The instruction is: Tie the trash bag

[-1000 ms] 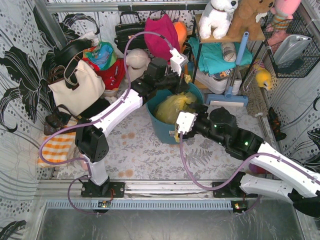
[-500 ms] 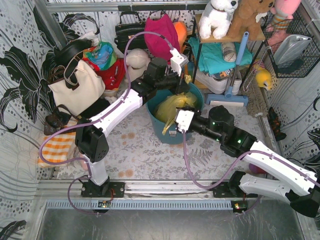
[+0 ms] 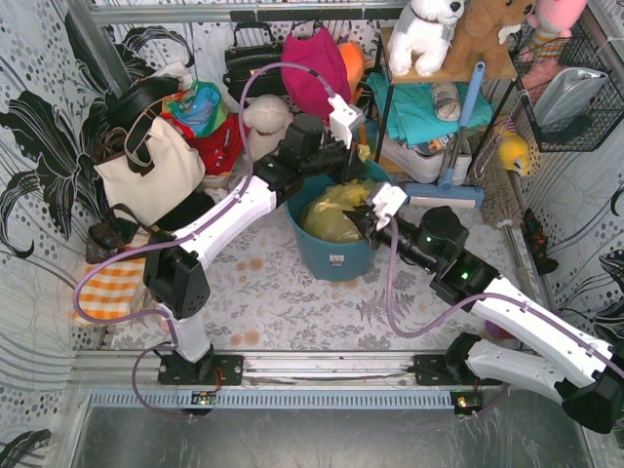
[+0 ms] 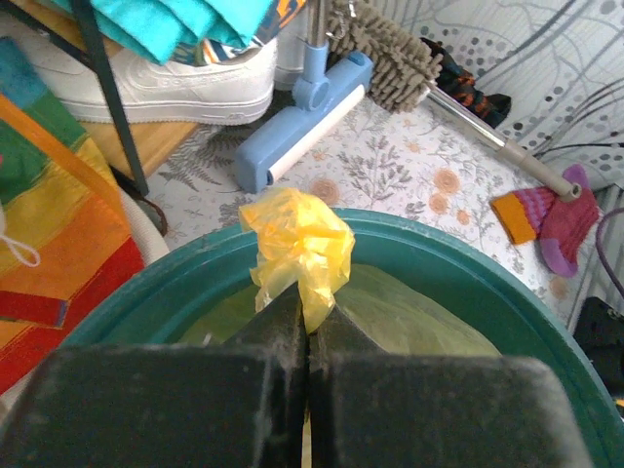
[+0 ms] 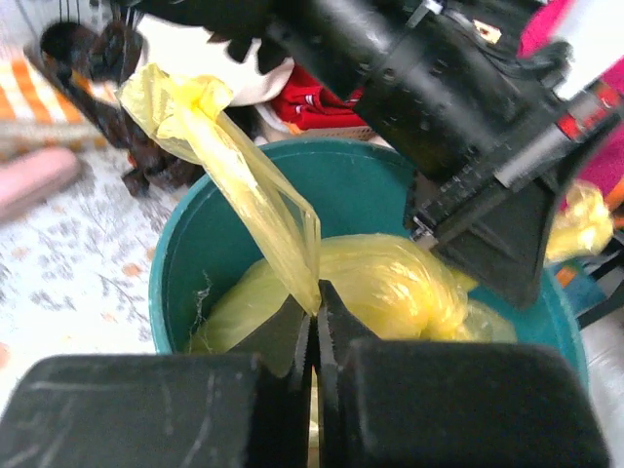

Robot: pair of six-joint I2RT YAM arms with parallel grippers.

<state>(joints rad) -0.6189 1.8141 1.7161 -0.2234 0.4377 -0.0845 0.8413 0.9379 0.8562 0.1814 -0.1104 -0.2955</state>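
The trash bag [image 3: 330, 214] is crinkly yellow plastic and sits inside a round teal bin [image 3: 336, 261]. My left gripper [image 3: 353, 164] hangs over the bin's far rim. In the left wrist view it [image 4: 310, 314] is shut on a bunched yellow corner of the bag [image 4: 297, 244] that sticks up above the fingers. My right gripper [image 3: 363, 222] reaches in from the right. In the right wrist view it [image 5: 317, 304] is shut on a stretched yellow strip of the bag [image 5: 229, 166] that runs up and left. The bag's body [image 5: 400, 278] lies below.
A cream handbag [image 3: 146, 174] and an orange-striped cloth [image 3: 109, 288] lie to the left. A blue floor brush [image 3: 447, 190] and a shelf with clothes and plush toys [image 3: 429, 39] stand behind right. A white sneaker [image 4: 185, 83] lies beyond the bin, and a pink sock [image 4: 558, 222] lies to the right of it.
My right gripper turned almost in place and went from open to shut on a strip of the bag. The left gripper kept its hold.
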